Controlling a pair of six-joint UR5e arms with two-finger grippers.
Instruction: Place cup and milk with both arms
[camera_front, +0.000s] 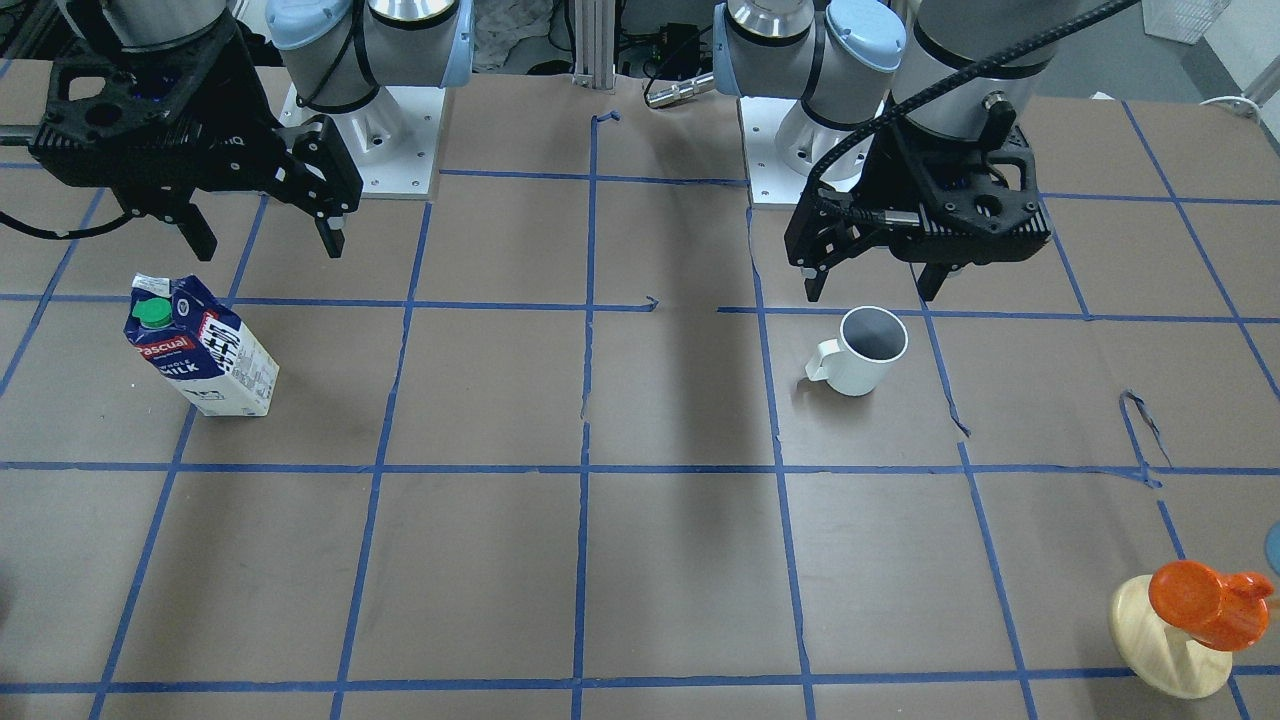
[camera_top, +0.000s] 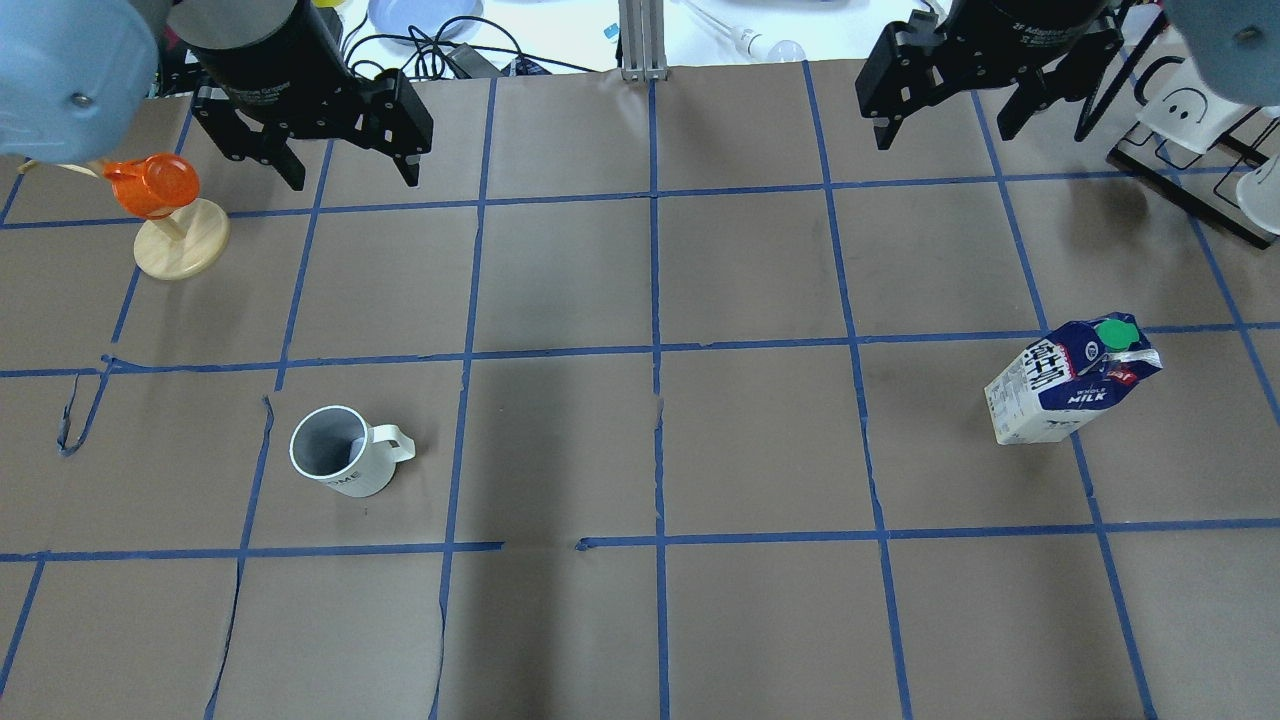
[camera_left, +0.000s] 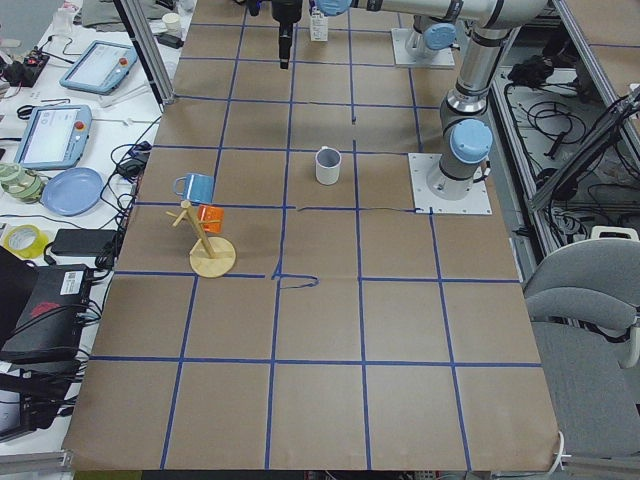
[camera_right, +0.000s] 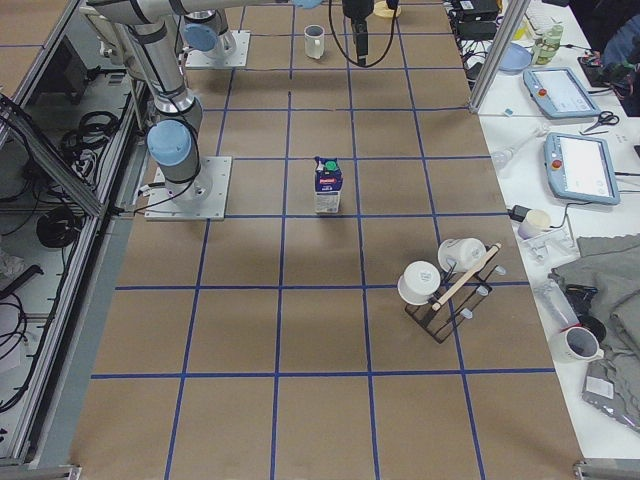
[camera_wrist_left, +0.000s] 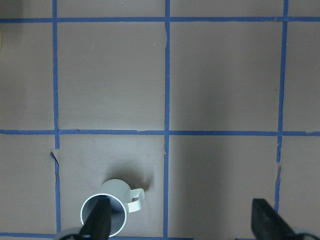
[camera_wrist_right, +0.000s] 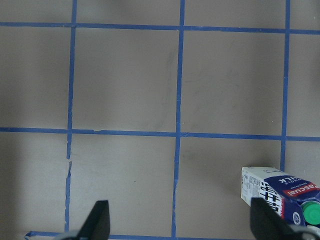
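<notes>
Orange object (camera_top: 150, 186) on wooden stand (camera_top: 182, 250) at upper left, far from left gripper (camera_top: 353, 178). Cup (camera_top: 340, 455) upright at lower left, well below its wide-spread fingers. Milk (camera_top: 1070, 392) upright at middle right, well apart from right gripper (camera_top: 942, 135), fingers likewise spread wide.

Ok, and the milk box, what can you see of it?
The milk is a small cardboard-looking gable-top carton, dark blue above and white below, with a green round cap, a red label band and the word MILK. It stands upright on the brown table, touching nothing else; the right gripper hangs open, apart from it.
</notes>
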